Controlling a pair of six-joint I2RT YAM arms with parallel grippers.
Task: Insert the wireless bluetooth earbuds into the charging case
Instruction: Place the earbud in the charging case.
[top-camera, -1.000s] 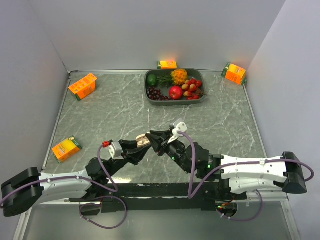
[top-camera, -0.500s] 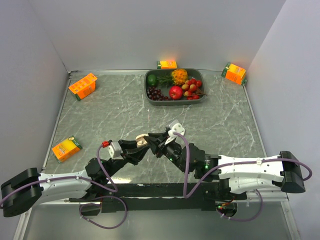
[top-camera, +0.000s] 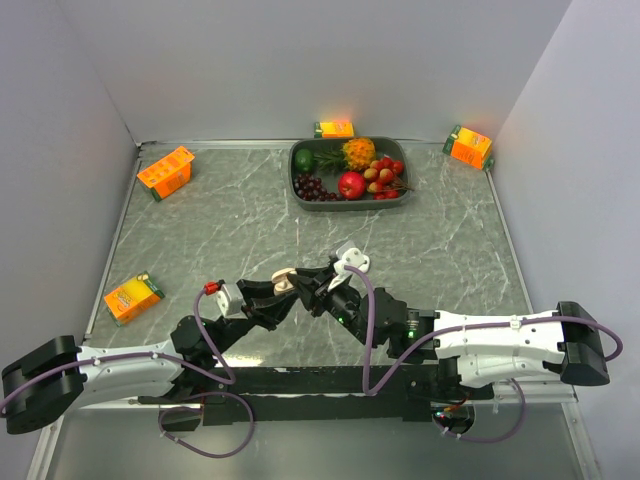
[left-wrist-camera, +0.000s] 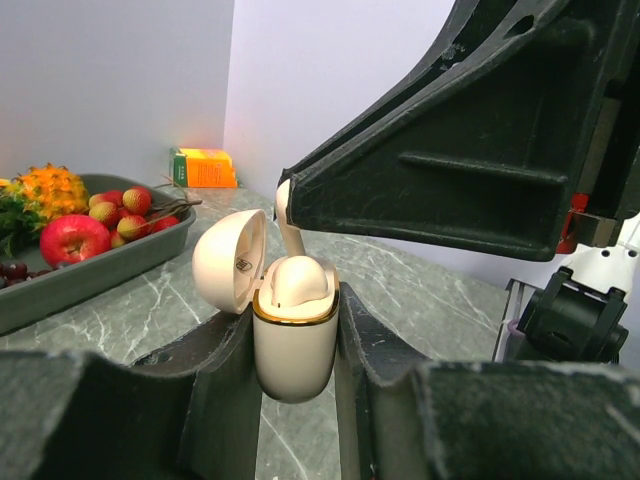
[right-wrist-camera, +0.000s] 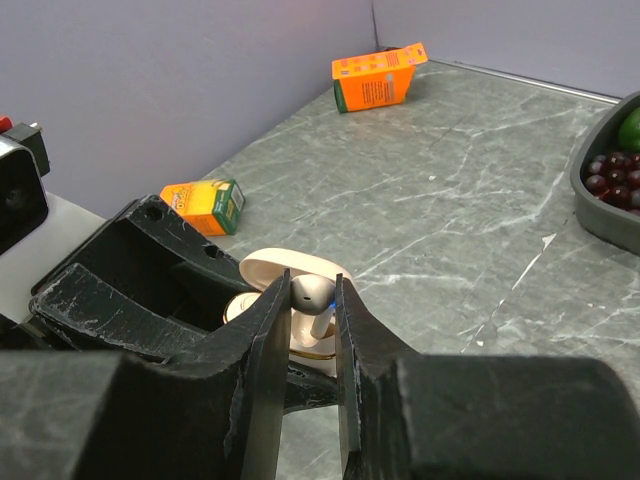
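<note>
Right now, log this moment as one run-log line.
left gripper: shut on charging case, lid open | right gripper: shut on earbud above case opening | step: insertion not finished

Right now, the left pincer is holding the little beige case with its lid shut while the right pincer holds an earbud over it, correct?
Not quite: the lid is open, swung back on its hinge, as the left wrist view shows. The rest holds: the left pincer grips the charging case and the right pincer holds an earbud over it.
</note>
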